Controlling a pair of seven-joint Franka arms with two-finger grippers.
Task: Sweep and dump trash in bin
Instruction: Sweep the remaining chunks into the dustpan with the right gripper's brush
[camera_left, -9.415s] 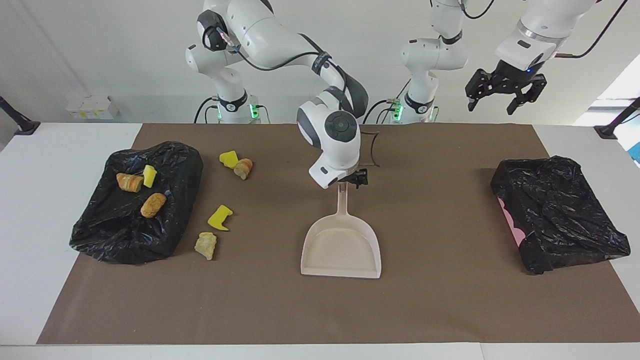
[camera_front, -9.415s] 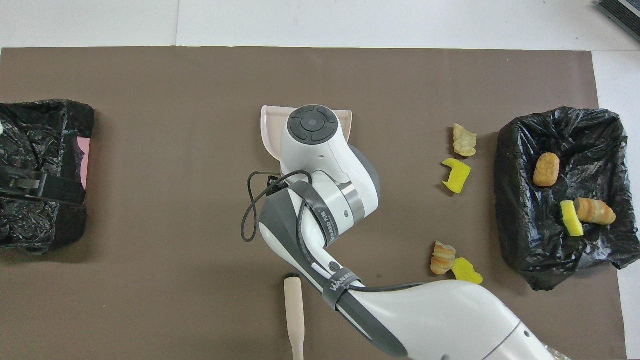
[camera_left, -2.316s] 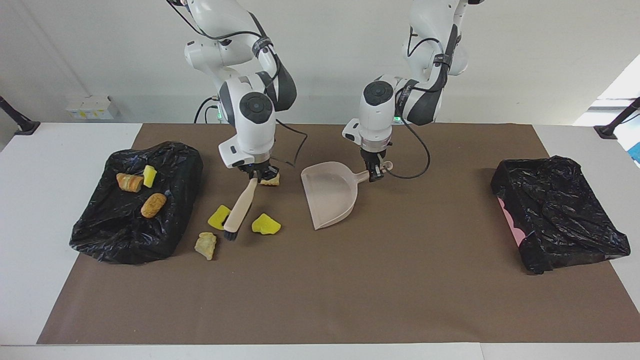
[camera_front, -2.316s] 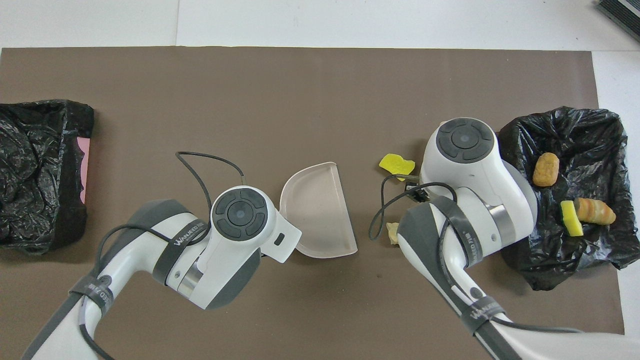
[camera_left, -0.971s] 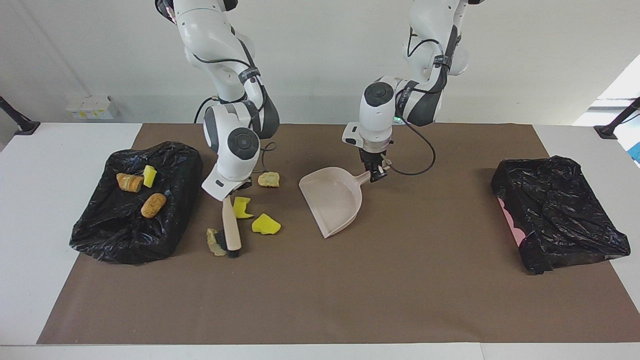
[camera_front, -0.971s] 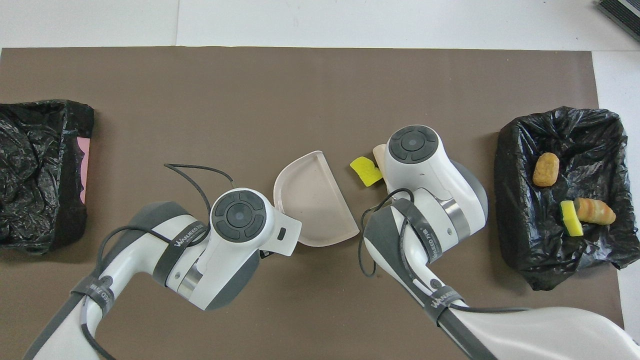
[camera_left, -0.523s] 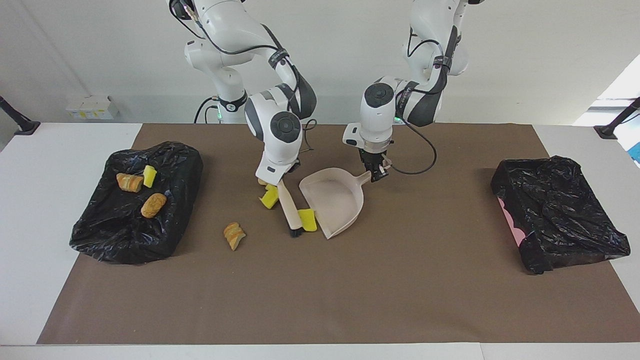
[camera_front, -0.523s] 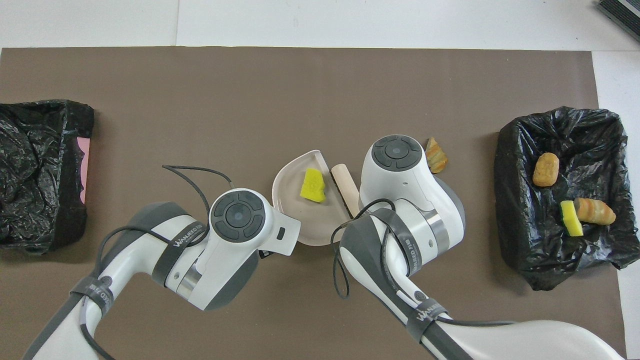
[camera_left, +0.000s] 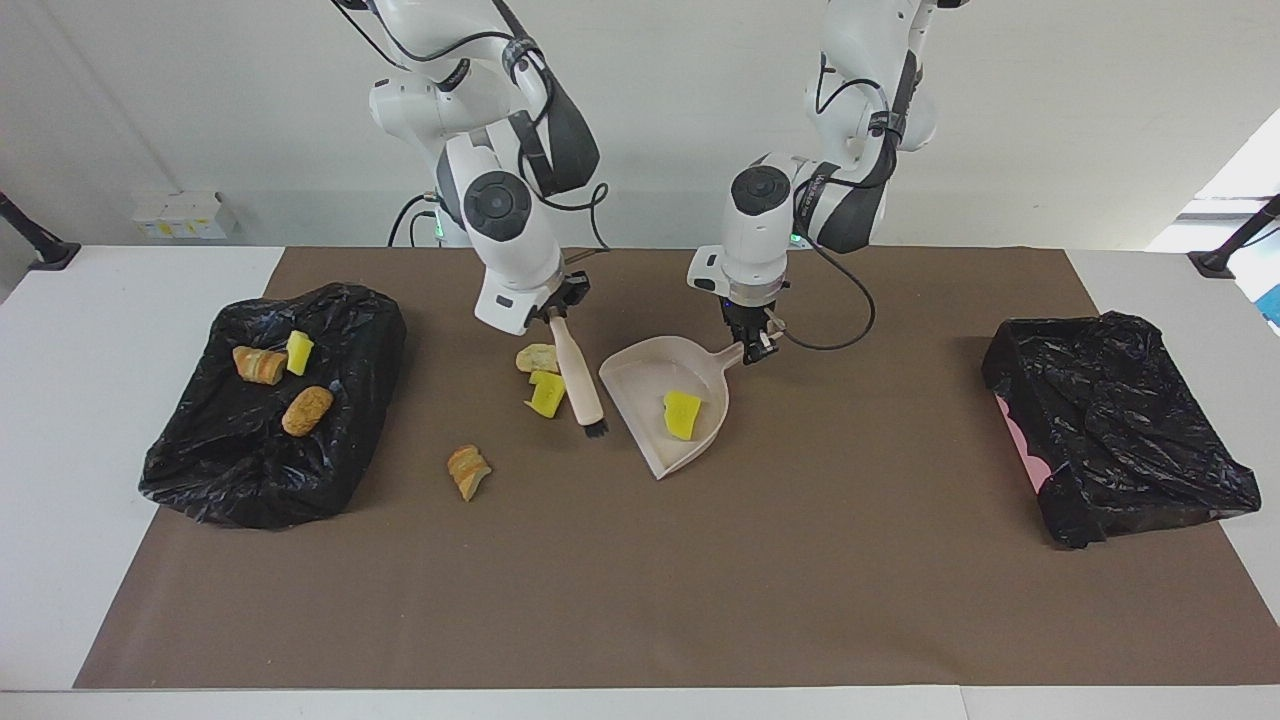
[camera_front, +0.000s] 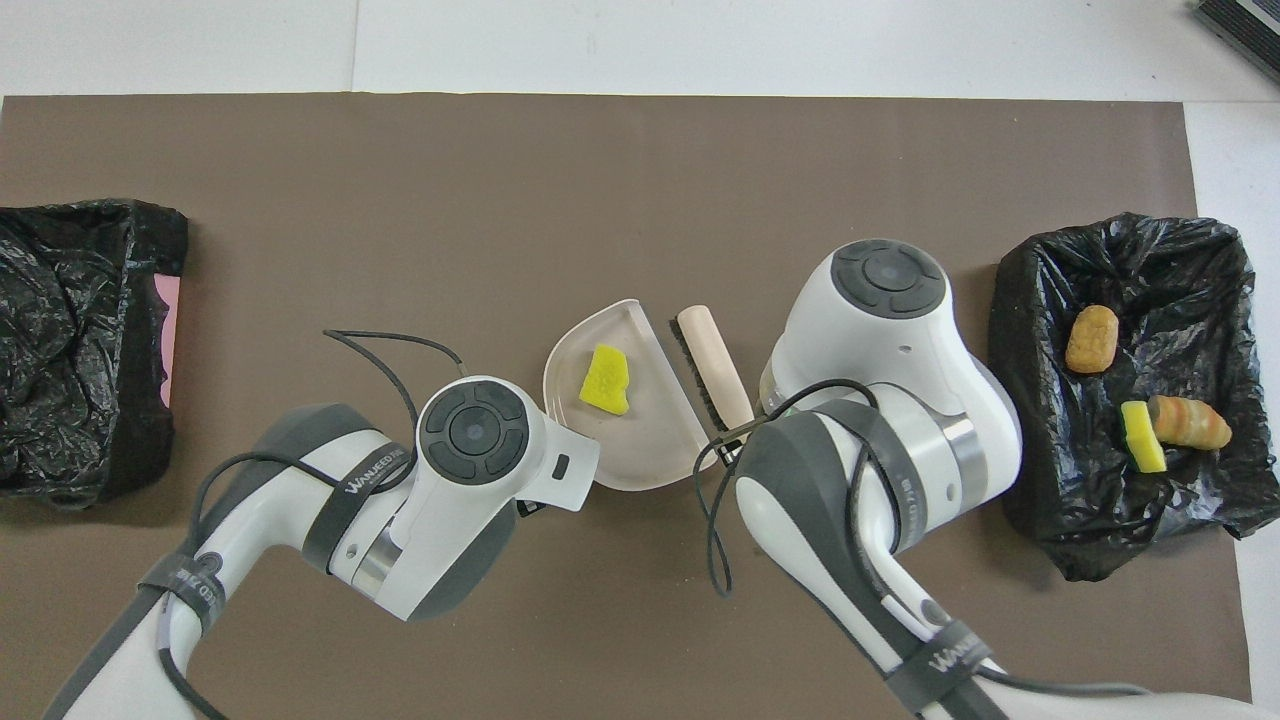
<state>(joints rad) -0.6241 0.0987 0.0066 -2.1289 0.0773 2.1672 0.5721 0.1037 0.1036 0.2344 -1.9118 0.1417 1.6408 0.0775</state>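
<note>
My left gripper (camera_left: 752, 347) is shut on the handle of the beige dustpan (camera_left: 640, 385), which rests on the mat with its mouth toward the right arm's end. One yellow chunk of trash (camera_left: 682, 413) lies inside the dustpan (camera_front: 650, 440). My right gripper (camera_left: 560, 302) is shut on the handle end of a wooden brush (camera_left: 578, 375). The brush slants down, and its black bristles (camera_left: 597, 430) sit just outside the pan's mouth. Beside the brush lie a tan chunk (camera_left: 537, 357) and a yellow chunk (camera_left: 546, 393). A brown chunk (camera_left: 468, 470) lies farther from the robots.
A black-bagged bin (camera_left: 270, 440) at the right arm's end holds three chunks (camera_left: 306, 410). A second black-bagged bin (camera_left: 1120, 430), showing a pink edge, stands at the left arm's end. In the overhead view the right arm covers the loose trash on the mat.
The brush pushed one yellow chunk into the dustpan. The right gripper then drew away toward the right arm's end and rose, and the brush now stands off the pan's mouth. The dustpan had earlier been turned and moved across the mat.
</note>
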